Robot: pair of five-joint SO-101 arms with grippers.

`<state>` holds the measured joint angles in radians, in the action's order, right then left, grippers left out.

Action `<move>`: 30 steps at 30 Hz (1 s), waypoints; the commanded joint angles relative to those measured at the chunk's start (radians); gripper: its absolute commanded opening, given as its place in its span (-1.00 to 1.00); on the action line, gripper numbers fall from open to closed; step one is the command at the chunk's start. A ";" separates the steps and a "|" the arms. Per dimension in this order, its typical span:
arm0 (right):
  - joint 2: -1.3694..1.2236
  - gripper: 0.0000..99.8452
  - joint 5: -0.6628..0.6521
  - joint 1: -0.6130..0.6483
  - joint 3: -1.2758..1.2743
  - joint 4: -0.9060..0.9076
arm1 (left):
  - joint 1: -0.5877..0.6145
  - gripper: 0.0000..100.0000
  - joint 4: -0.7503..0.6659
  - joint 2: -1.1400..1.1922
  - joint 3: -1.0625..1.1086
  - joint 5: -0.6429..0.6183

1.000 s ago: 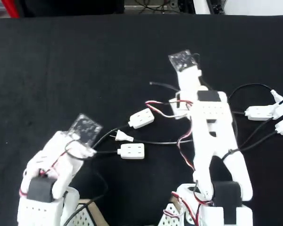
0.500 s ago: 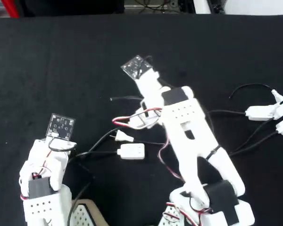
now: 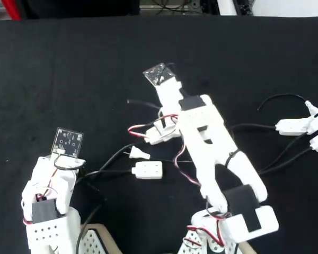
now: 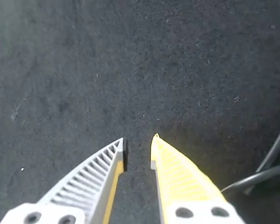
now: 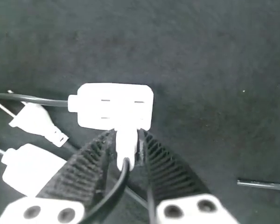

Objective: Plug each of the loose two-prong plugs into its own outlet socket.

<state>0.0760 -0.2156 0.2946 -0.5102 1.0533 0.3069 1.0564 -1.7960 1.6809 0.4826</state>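
right wrist view: right pincer (image 5: pixel 126 135) is clenched on the held plug (image 5: pixel 126 148), a small white one, black fingers (image 5: pixel 84 172) on either side and its cord running back between them
held plug: nose is butted right up against the edge of a white outlet block (image 5: pixel 113 106); prongs are hidden, so can't tell how far in it sits
loose plug (image 5: pixel 35 122): lies flat just beside the outlet block, both prongs bare, plugged into nothing
second outlet (image 5: pixel 25 170): white, near the loose plug, nothing in it from what I can see
high view: right arm (image 3: pixel 212 143) stretches out over the middle of the black worktop (image 3: pixel 69 63); loose plug (image 3: pixel 139 154) and second outlet (image 3: pixel 148 169) sit close to it; left arm (image 3: pixel 50 185) is folded up at the near corner, well apart
far cluster (image 3: pixel 297 126): more white outlets and plugs bunched at the worktop's edge on the right arm's side
left wrist view: left pincer (image 4: pixel 139 139) is released just a crack, one white finger, one yellow, nothing between them, black cables (image 4: pixel 266 172) just beside
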 commanded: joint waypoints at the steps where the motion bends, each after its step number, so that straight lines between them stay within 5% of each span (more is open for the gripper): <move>1: -0.013 -0.98 0.006 -0.025 0.039 -0.011 | 0.004 -0.79 -0.020 -0.008 0.019 -0.002; 30: -0.036 -0.98 0.006 -0.021 0.027 -0.101 | 0.004 -0.78 -0.017 -0.008 0.019 -0.002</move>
<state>0.0499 -0.2140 0.2808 -0.5086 0.9689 0.3069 1.0549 -1.7960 1.6809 0.4841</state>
